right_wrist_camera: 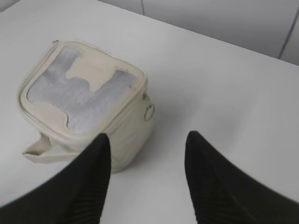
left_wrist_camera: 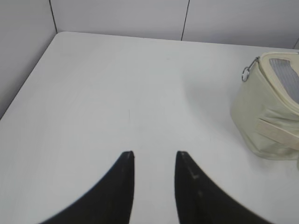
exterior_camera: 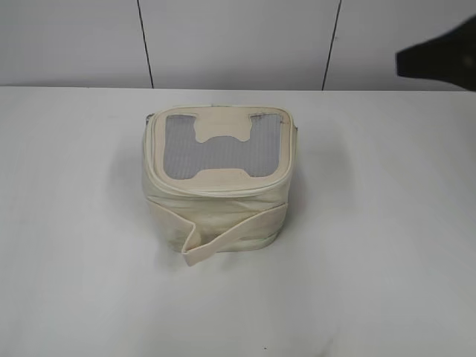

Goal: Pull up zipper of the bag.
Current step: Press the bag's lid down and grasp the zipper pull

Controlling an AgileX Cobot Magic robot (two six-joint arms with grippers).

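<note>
The cream boxy bag stands on the middle of the white table, its cream top with a grey H-shaped mesh patch facing up. The thin zipper runs round the top panel's rim. One silver ring pull hangs at a corner in the left wrist view, where the bag sits far right. Another ring pull hangs on the bag in the right wrist view. My left gripper is open and empty over bare table, left of the bag. My right gripper is open and empty, above and beside the bag's ring corner; it also shows as a dark shape at upper right.
The wide cream strap wraps the bag's front side, with a loose end sticking out at lower left. A grey panelled wall runs along the table's far edge. The table's left edge meets a side wall.
</note>
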